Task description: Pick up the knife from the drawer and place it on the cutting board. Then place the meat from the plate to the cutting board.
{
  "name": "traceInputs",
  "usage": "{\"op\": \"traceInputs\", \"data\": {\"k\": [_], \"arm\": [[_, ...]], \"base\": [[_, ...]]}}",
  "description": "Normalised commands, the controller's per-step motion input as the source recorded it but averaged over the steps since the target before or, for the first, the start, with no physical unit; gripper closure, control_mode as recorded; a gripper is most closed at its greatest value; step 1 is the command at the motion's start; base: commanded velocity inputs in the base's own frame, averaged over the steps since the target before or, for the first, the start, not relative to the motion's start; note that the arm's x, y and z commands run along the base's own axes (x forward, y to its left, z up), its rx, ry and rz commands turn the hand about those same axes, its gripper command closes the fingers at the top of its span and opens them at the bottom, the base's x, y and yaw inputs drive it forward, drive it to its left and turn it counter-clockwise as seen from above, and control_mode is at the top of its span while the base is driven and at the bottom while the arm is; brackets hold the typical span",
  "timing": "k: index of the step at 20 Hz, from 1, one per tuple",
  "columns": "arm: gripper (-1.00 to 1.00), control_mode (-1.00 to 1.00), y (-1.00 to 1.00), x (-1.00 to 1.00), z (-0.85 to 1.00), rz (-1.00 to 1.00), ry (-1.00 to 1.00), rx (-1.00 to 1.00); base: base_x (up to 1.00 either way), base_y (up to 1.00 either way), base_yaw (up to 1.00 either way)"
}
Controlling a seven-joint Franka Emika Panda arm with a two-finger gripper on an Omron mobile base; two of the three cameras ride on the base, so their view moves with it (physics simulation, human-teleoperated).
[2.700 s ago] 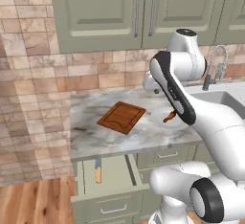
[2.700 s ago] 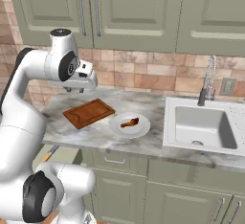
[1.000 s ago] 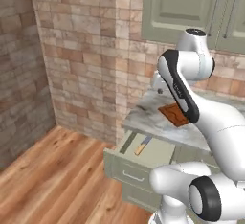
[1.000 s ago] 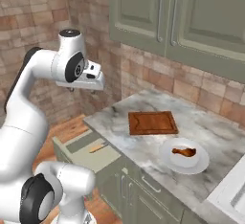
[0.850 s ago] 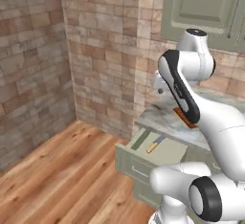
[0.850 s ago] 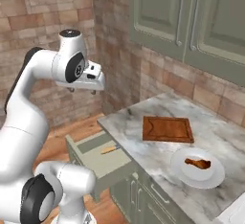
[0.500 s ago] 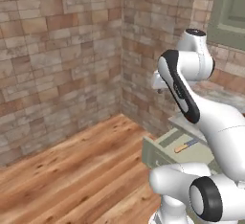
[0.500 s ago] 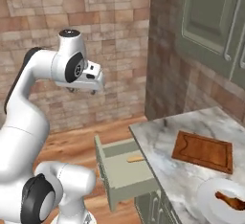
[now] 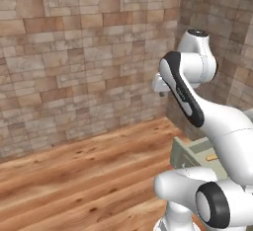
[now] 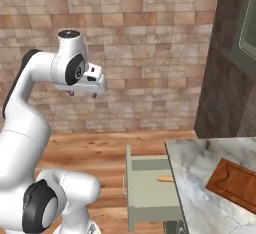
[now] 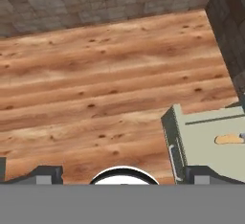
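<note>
The sage-green drawer [image 10: 150, 190] stands pulled open under the marble counter, low and to the right of my arm. The knife lies inside it; its tan handle [image 10: 166, 178] shows near the counter's edge, and the blade is mostly hidden. In the hand view the drawer [image 11: 206, 144] is at the right edge with the knife [image 11: 230, 138] in it. The reddish-brown cutting board [image 10: 235, 183] lies on the counter at the far right. My gripper [image 10: 83, 94] hangs high over the floor, left of the drawer, open and holding nothing. The plate's rim just shows at the bottom right corner, and the meat is out of view.
A wooden floor [image 11: 95, 89] spreads below the gripper, with brick walls [image 10: 150, 53] behind it. The marble counter [image 10: 200, 178] runs along the right, and a dark wall corner [image 10: 220, 68] rises above it. The drawer [image 9: 195, 151] also shows behind my arm.
The whole picture has swung: the base turned, so counter, board and drawer slid toward the right edge and more floor and brick wall came in. The arm holds the same pose.
</note>
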Motion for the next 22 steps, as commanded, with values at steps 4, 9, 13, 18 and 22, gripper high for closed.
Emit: {"op": "traceInputs", "data": {"k": [4,9,13,18,22], "arm": [[-1.0,1.0,0.0,0.0,0.0,0.0,0.0,0.0],[-1.0,1.0,0.0,0.0,0.0,0.0,0.0,0.0],[-1.0,1.0,0.0,0.0,0.0,0.0,0.0,0.0],[-1.0,1.0,0.0,0.0,0.0,0.0,0.0,0.0],[-1.0,1.0,0.0,0.0,0.0,0.0,0.0,0.0]], "base": [[-0.57,-0.05,0.35],[-0.59,0.0,0.15],[-0.34,0.0,0.05],[-0.03,-0.11,0.06],[0.16,-0.13,0.13]]}}
